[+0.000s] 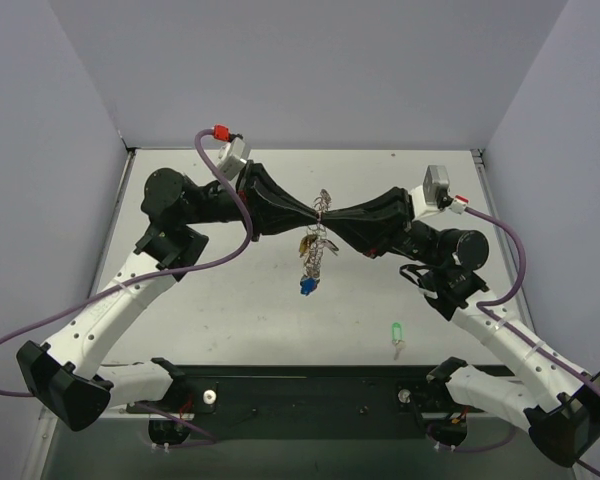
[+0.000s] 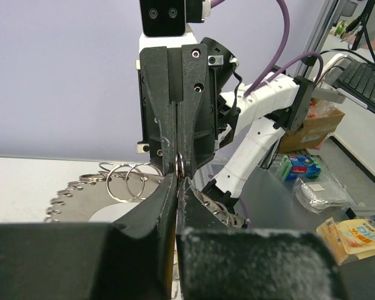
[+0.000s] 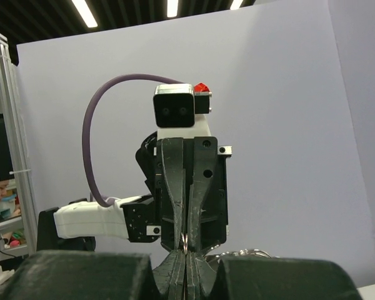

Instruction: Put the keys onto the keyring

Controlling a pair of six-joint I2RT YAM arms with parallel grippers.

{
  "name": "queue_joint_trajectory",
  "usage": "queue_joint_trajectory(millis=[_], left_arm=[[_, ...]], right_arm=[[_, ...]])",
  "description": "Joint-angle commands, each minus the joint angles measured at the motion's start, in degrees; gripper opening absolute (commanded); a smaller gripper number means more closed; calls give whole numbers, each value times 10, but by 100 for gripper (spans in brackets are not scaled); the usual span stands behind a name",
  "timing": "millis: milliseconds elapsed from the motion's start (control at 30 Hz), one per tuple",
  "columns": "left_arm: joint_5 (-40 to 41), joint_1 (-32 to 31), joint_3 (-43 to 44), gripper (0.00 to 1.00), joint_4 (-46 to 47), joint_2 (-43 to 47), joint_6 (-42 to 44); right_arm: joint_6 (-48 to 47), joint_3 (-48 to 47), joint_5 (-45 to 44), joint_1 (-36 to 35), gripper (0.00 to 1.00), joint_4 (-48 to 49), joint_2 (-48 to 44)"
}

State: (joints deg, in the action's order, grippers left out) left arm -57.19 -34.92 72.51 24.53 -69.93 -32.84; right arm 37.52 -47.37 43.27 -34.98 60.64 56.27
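Note:
Above the middle of the table my left gripper (image 1: 314,211) and right gripper (image 1: 331,214) meet tip to tip. Both are shut on the silvery keyring (image 1: 323,197), which stands edge-on between them. Part of it hangs below with a blue-headed key (image 1: 306,288) and a yellowish one (image 1: 307,243) on it. In the left wrist view my left gripper (image 2: 178,179) pinches the thin metal, and the keyring's scalloped rim (image 2: 65,199) spreads to either side. The right wrist view has my right gripper (image 3: 186,256) shut on the same metal. A green-headed key (image 1: 397,329) lies loose on the table at the front right.
Small plain split rings (image 2: 126,181) dangle from the scalloped rim left of my left fingers. The purple cables (image 1: 230,200) arc over both arms. The table's black front rail (image 1: 300,385) runs between the arm bases.

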Motion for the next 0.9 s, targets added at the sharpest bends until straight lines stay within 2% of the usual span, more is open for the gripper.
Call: queue_joint_trajectory(millis=[0, 167, 300, 333, 467, 500, 567, 600, 667, 700, 767, 800, 833, 867], left_arm=[[37, -17, 25, 2, 16, -14, 2], [62, -17, 19, 0, 10, -10, 7], [103, -17, 11, 0, -34, 1, 36], [113, -17, 10, 0, -46, 7, 43], [166, -17, -4, 0, -100, 18, 79], [176, -17, -13, 0, -118, 21, 90], [206, -17, -22, 0, -141, 29, 103], [215, -17, -32, 0, -162, 31, 119], [238, -17, -40, 0, -181, 39, 132], [246, -17, -47, 0, -200, 42, 147], [270, -17, -63, 0, -220, 52, 160], [276, -17, -70, 0, -235, 60, 172], [292, -17, -84, 0, -241, 64, 175], [299, -17, -90, 0, -262, 71, 183]], right_arm=[[-1, -5, 26, -11, 0, 72, 6], [5, -1, 27, -11, 0, 81, 12], [5, 10, 20, -11, 0, 81, 14], [4, 14, 19, -11, 4, 80, 14], [-17, 31, 9, -11, 30, 56, 3], [-22, 33, 7, -11, 41, 35, -6], [-47, 42, -5, -10, 52, 8, -19], [-57, 46, -11, -9, 61, -27, -33], [-90, 52, -35, -9, 67, -70, -49], [-102, 58, -51, -8, 73, -119, -68], [-138, 60, -81, -8, 78, -176, -86], [-147, 62, -119, -7, 82, -237, -104], [-157, 62, -137, -8, 95, -267, -110], [-167, 59, -168, -7, 100, -302, -117]])
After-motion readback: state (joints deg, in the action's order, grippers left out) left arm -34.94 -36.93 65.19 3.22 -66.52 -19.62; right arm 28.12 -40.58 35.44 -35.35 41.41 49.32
